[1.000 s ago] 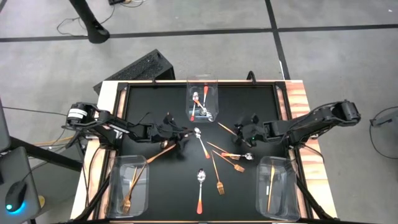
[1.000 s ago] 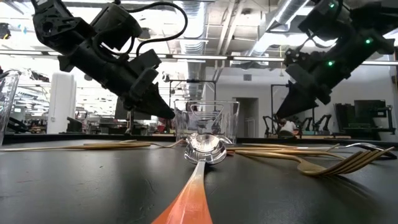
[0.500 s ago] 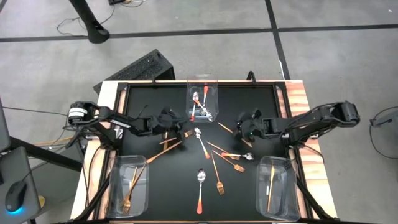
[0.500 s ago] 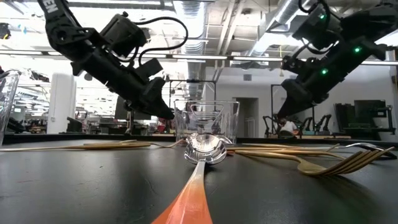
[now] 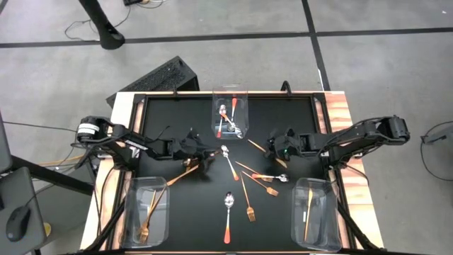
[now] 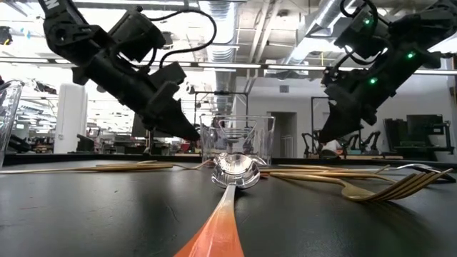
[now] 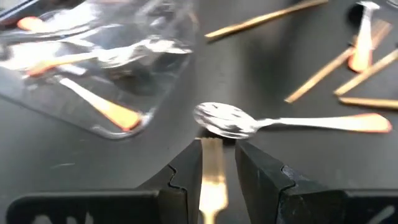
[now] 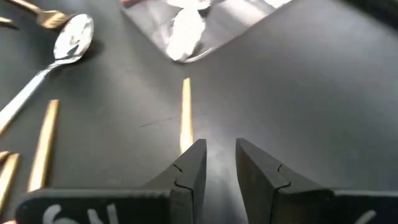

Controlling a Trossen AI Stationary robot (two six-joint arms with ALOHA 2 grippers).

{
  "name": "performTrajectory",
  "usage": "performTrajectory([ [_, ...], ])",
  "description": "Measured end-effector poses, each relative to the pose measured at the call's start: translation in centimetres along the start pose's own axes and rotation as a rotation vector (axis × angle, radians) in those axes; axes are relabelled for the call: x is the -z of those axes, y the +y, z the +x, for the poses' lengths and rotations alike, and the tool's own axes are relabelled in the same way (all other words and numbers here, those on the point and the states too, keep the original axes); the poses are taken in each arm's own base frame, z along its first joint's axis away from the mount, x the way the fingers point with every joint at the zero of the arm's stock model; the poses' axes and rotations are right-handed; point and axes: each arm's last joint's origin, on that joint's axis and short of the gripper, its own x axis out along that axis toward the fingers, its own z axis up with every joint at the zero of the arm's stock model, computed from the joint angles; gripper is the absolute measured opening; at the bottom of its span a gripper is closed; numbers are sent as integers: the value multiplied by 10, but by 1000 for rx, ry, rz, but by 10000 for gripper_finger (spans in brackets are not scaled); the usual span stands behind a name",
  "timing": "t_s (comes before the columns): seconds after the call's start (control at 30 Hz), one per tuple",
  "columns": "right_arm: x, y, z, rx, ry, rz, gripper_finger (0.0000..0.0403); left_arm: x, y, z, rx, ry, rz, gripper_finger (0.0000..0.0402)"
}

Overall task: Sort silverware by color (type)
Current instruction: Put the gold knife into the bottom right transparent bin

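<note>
1. Left bin (image 5: 134, 185), lower left of the high view: 1 of 3 clear bins, with about 2 gold forks inside.
2. Left gripper (image 5: 205, 157), left of centre: spread by a narrow gap and above the black mat (image 5: 170, 113). In the left wrist view a gold fork's tined head shows in the gap. It pinches nothing that I can see.
3. Gold fork (image 5: 182, 172): lies slanted on the mat just under and lower left of the left gripper.
4. Top bin (image 5: 216, 106), upper centre: about 3 spoons with orange-red handles inside.
5. Spoon (image 5: 228, 161), centre: silver bowl and orange-red handle. It sits just right of the left gripper tips, between the two grippers.
6. Loose silverware, centre to lower centre: about 9 pieces on the mat, roughly 4 forks, 3 spoons and 2 thin gold knives. The crossed pile is hard to count.
7. Gold knife (image 5: 253, 144), right of centre: flat on the mat, with one end just beside the right gripper's tips in the right wrist view.
8. Right gripper (image 5: 270, 147), right of centre: slightly spread, with bare mat in the gap and nothing held.
9. Right bin (image 5: 297, 185), lower right: about 2 gold knives inside.
10. Writing: white letters on both gripper bodies in the wrist views are cut by the frame edge and unreadable.
</note>
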Motion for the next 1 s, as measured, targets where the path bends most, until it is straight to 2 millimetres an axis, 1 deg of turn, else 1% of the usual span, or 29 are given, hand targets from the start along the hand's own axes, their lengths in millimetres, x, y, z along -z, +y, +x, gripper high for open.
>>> performTrajectory([
  [0.1,-1,1,-1,-33,30,92,107,2,-10,-3,15,-5,52,84],
  [0.17,-2,2,-6,-30,57,134,107,3,-15,-5,17,-8,81,84],
  [0.3,-3,7,-13,-24,92,123,107,6,-21,-9,10,10,110,84],
  [0.47,-3,7,-15,8,90,97,107,10,-28,-13,-10,21,140,84],
  [0.53,-1,6,-15,36,92,84,107,10,-27,-13,-25,18,155,84],
  [0.67,0,1,-14,87,101,71,107,6,-20,-10,-79,-10,182,84],
  [0.8,2,-4,-14,119,134,60,107,-1,-10,-6,-105,-51,148,84],
  [0.87,3,-4,-14,125,146,61,107,-3,-7,-5,-102,-60,135,84],
  [1.0,5,-4,-14,98,179,75,107,-4,-8,-6,-88,-66,132,84],
])
